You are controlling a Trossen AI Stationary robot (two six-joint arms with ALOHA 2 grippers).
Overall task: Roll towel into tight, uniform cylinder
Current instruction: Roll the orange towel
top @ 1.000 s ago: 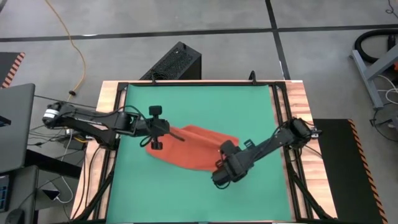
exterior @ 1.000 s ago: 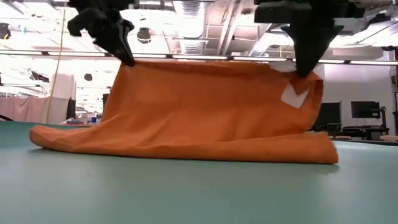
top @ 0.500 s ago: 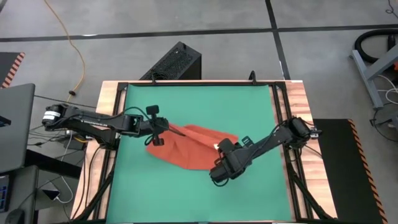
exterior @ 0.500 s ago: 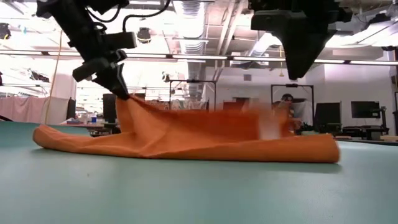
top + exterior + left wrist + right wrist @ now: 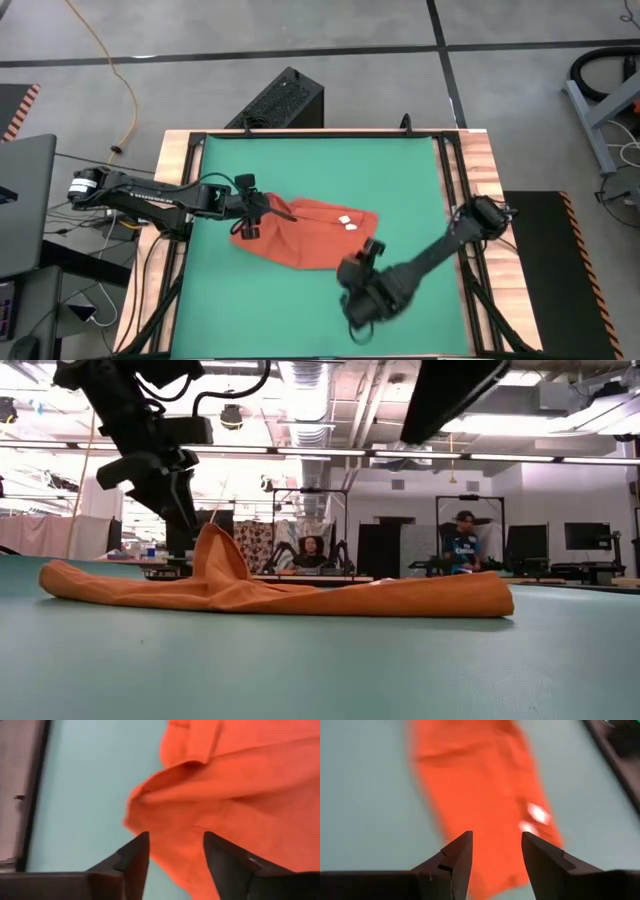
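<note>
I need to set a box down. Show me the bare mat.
Bare mat lies between the towel and the far edge, also at the near left corner. Crowded: the left tool at the towel's left end, the right tool just near of the towel.

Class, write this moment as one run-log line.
towel: folded over on mat, unrolled | left end effector: open, over towel's edge | right end effector: open, off towel
</note>
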